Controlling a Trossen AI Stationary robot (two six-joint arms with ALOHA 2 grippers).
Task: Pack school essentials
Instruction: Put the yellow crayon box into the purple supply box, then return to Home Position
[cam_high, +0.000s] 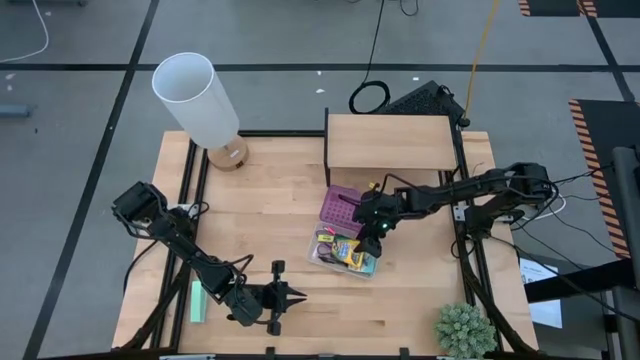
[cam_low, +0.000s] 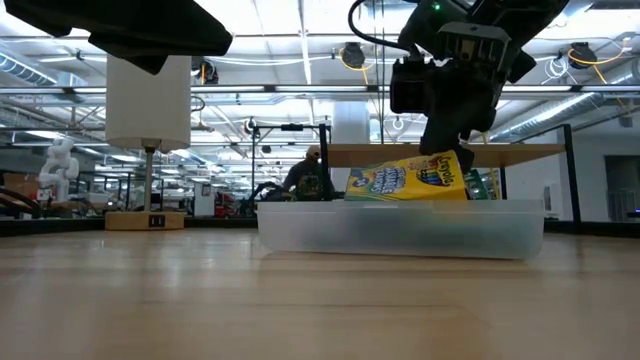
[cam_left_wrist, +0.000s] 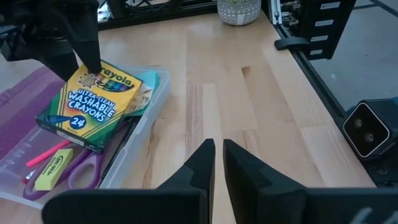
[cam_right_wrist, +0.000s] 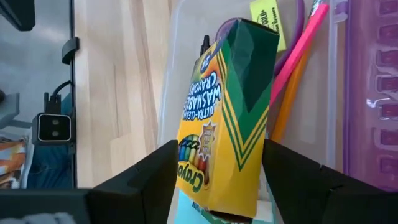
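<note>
Crayon box (cam_right_wrist: 224, 118): you have it tilted over the clear case (cam_left_wrist: 146, 118), near the table's middle.
Right gripper (cam_right_wrist: 217, 180): fingers pinch the box's top end.
Handling: likely light, stiff cardboard that dents; hold the flat faces, squeeze gently.
Left gripper (cam_left_wrist: 216, 163): fingers nearly pressed together, parked by the front edge.

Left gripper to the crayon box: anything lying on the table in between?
Only bare wood. In the left wrist view, nothing lies between the left gripper and the clear case holding the crayon box, which the right gripper grips.
</note>
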